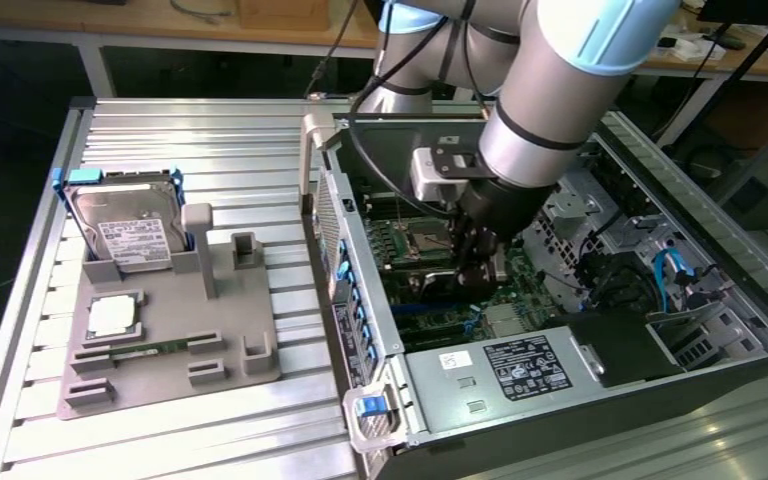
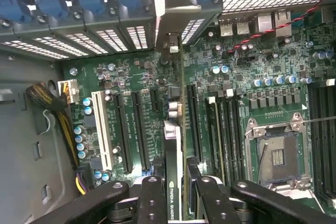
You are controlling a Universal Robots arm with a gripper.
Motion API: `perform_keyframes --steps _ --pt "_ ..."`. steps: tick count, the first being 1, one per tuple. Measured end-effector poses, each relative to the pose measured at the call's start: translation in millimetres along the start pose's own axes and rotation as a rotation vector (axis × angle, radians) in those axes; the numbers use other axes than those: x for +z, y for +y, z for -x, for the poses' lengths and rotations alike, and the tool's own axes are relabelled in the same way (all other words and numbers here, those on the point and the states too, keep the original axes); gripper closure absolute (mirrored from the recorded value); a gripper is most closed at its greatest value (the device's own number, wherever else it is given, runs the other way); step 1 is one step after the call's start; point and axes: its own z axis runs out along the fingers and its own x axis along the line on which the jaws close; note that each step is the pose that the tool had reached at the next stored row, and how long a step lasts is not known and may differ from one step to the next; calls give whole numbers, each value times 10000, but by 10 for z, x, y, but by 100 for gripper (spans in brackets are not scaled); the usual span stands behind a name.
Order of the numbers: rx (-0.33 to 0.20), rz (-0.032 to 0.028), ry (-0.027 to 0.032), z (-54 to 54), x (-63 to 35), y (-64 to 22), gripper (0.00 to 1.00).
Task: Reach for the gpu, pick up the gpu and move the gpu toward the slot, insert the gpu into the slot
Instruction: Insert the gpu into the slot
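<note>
Inserting now with the claw (image 2: 177,183) clamped onto the card (image 2: 173,145), standing it on edge over the motherboard (image 2: 247,72), slot hidden beneath, probably needing a straight, even push.

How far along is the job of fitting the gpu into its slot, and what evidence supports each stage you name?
Done: the reach and pick-up, since the tool is shut on the gpu. In hand: the card stands on edge over the motherboard, in line with the parallel connectors. Left: insertion cannot be confirmed, because the card hides the slot beneath it.
</note>
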Motion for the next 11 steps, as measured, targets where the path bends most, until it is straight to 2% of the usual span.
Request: perform_keyframes --steps 11 --pt "10 0 3 -4 -21 1 73"
